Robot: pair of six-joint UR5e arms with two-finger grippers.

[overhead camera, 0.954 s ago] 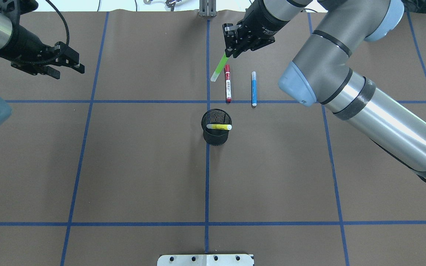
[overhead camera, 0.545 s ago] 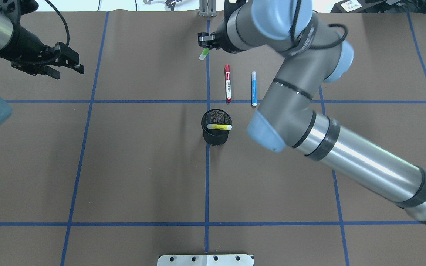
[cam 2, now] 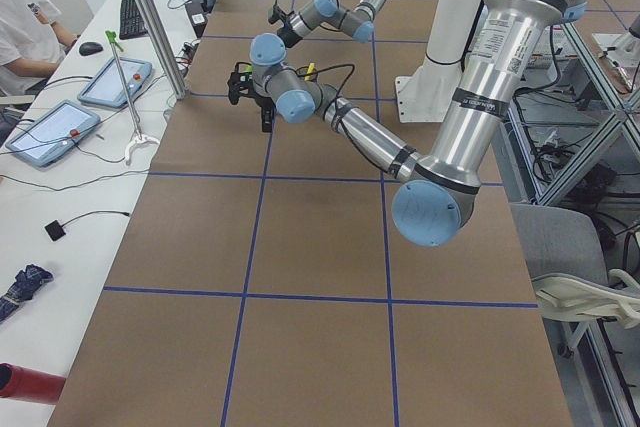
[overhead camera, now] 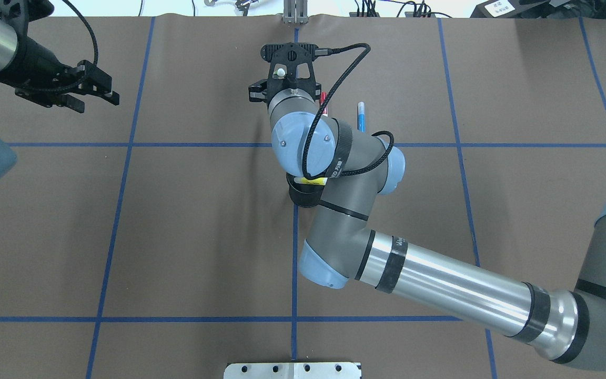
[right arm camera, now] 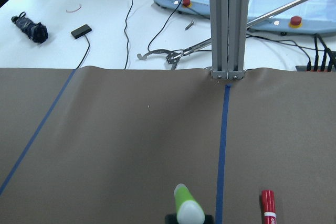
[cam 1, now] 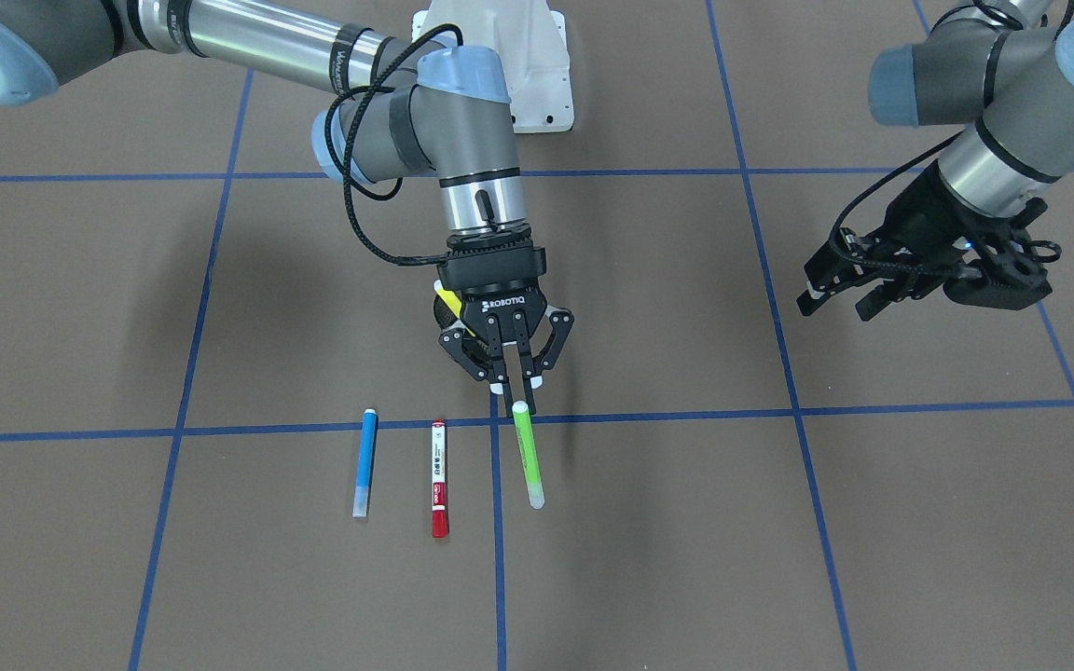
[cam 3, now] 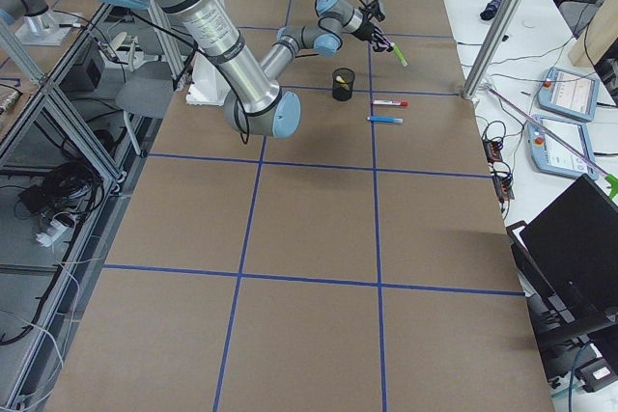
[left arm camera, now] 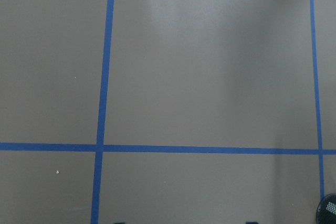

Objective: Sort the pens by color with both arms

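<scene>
Far table centre, beside blue tape line (cam 1: 498, 522): right gripper (cam 1: 516, 387) clenched on one end of slim green plastic marker pen (cam 1: 528, 458), barrel jutting past fingertips. Left gripper (cam 1: 835, 303) spread, empty. Pen likely light, stiff, slick; end-pinch may swivel, mid-barrel safer.
</scene>
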